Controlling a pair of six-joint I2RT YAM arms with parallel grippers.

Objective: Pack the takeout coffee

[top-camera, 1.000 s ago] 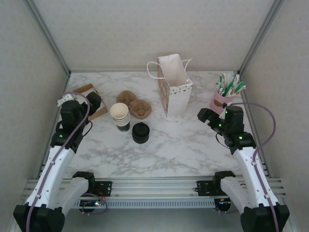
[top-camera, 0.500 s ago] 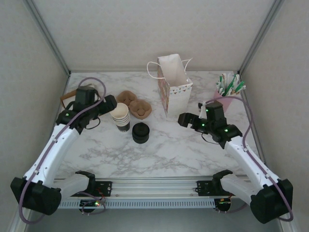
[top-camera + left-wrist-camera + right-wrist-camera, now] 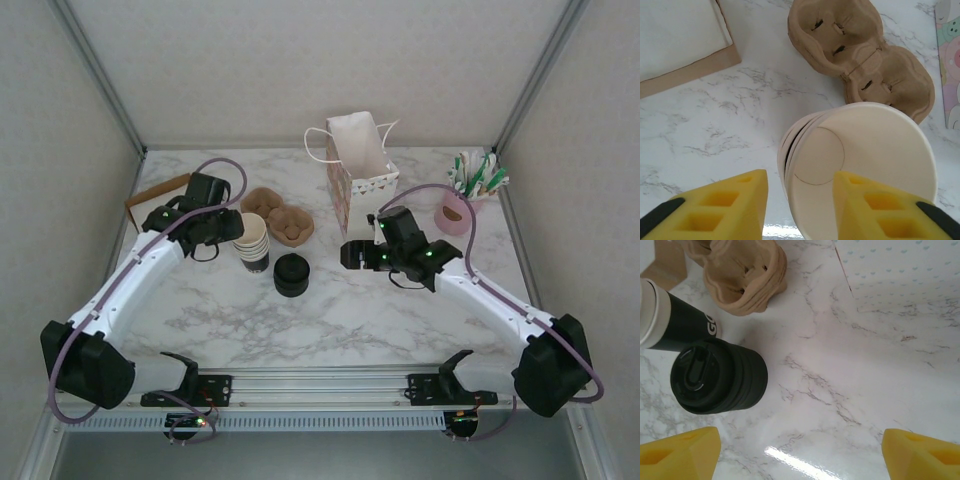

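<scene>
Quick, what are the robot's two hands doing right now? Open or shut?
Left gripper: open, straddling the rim of the cup stack.
Right gripper: open wide, holding nothing.

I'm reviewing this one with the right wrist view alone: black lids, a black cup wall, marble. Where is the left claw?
Observer: The left claw straddles the rim of the cup stack, one finger outside it, the other over the top cup's mouth, jaws apart.
Operator: Is the bag standing?
Observer: Yes, the paper bag stands upright with its mouth open, at the table's far middle.
Operator: Anything to the right of it?
Observer: A pink holder of sticks and packets, near the far right corner.
</scene>
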